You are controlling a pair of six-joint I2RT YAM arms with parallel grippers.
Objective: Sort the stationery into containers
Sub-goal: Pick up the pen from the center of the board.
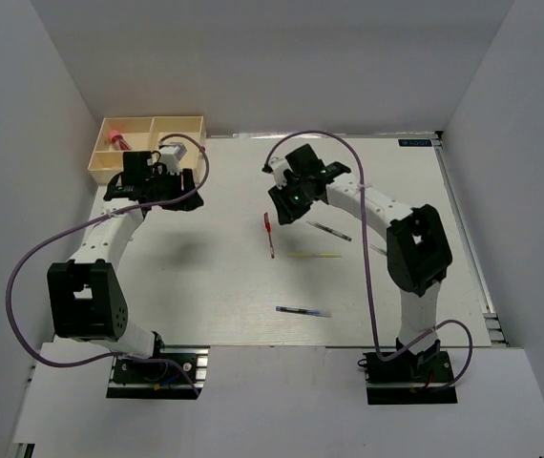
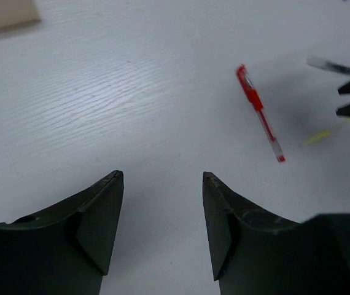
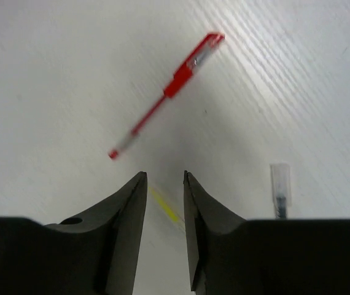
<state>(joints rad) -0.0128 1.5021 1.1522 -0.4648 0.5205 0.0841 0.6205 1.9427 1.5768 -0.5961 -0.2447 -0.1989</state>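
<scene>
Plainly, the right gripper held nothing: its fingers stood a narrow gap apart, unclenched, with their tips hovering above the table. Just ahead of those tips lay the red pen, flat on the surface and untouched. In the right wrist view its long axis ran on a diagonal, the writing end toward the near left and the thicker capped end away to the right. It therefore crossed the jaws' closing line at a slant rather than squarely. A yellow-green pen showed through the gap below the fingers, and a clear pen lay off to the right; neither was touched.

Farther out, the left gripper was released too, its jaws wide and empty. It hung near the tray, well apart from the red pen. A pink cylinder lay in one of the tray's small compartments. A blue pen lay nearer the arm bases, apart from both grippers.

The right arm was much the nearer, so the pick looked like its job. It would likely need to reach slightly forward, turn the wrist until the jaws straddled the barrel, then descend.
</scene>
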